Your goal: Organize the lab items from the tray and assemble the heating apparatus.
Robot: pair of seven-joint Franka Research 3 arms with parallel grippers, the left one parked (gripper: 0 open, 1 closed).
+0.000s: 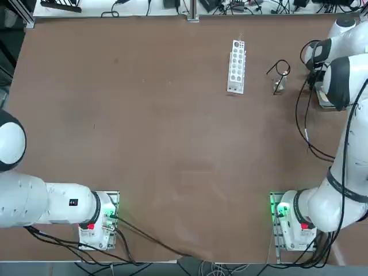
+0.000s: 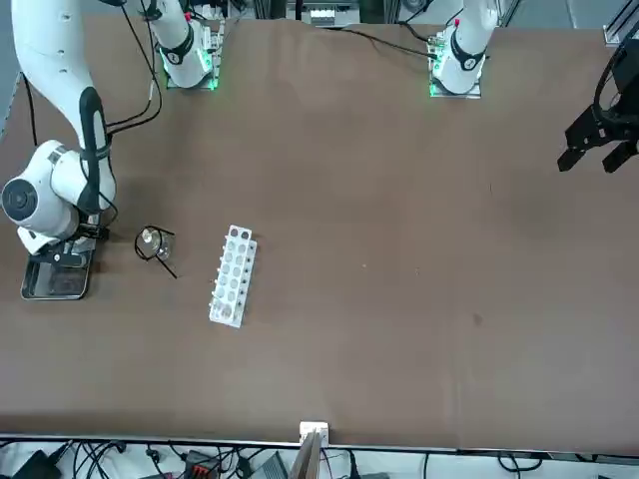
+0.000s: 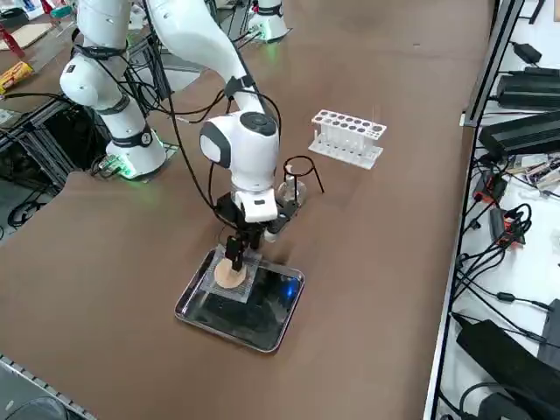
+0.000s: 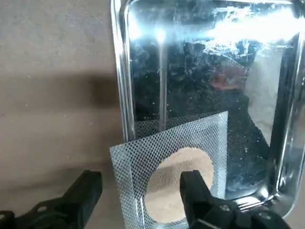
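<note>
Tray rim [image 4: 120,86] beside pincer [image 4: 143,191], seemingly

worktop [image 1: 144,132]: brown, matte, wide | cables [image 3: 499,219]: tangled off the edge beyond the gripper | black boxes [image 3: 525,131]: same edge | light: even, overhead glare

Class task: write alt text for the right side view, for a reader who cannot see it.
The open right gripper hangs over a grey mesh lying across the rim of a steel tray. Behind it, on the brown table, stand a wire ring stand and a white rack.
</note>
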